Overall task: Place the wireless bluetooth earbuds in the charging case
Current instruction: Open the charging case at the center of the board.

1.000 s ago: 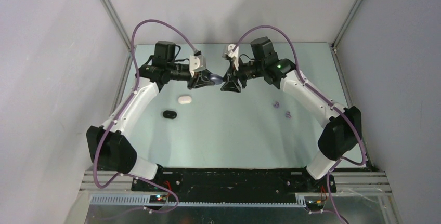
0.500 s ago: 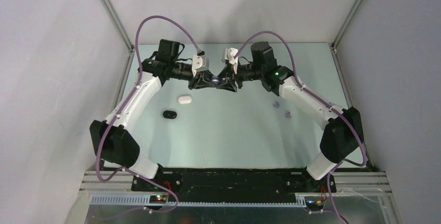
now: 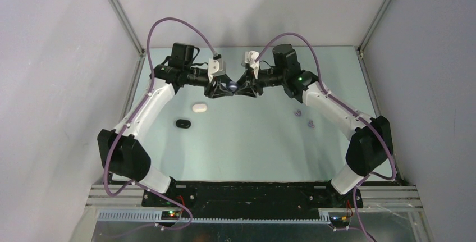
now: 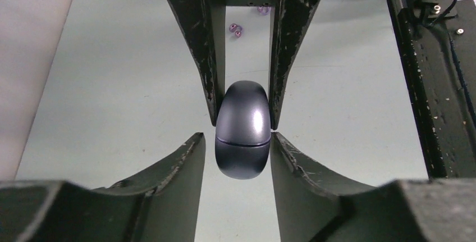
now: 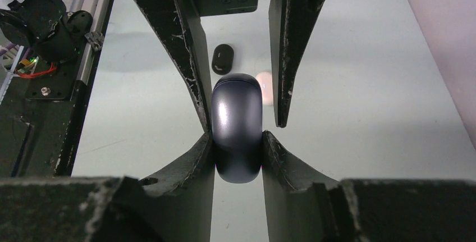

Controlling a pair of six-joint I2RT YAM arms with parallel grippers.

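Surface [image 3: 241, 141]: pale green, matte and smooth, carrying soft shadows.
Back wall [image 3: 241, 6]: plain white panel that meets the surface at its far edge.
Left wall [image 3: 50, 85]: plain pale grey panel.
Right wall [image 3: 432, 85]: plain grey-lilac panel.
Frame posts [image 3: 120, 14]: silver metal, one at each far corner.
Base plate [image 3: 252, 194]: black, along the near edge.
Cable duct [image 3: 129, 215]: slotted, grey, in front of the base plate.
Light: even and diffuse.

case [image 3: 232, 86] between left hand [image 3: 226, 88] and right hand [image 3: 239, 88], earbuds [image 3: 298, 113] right.
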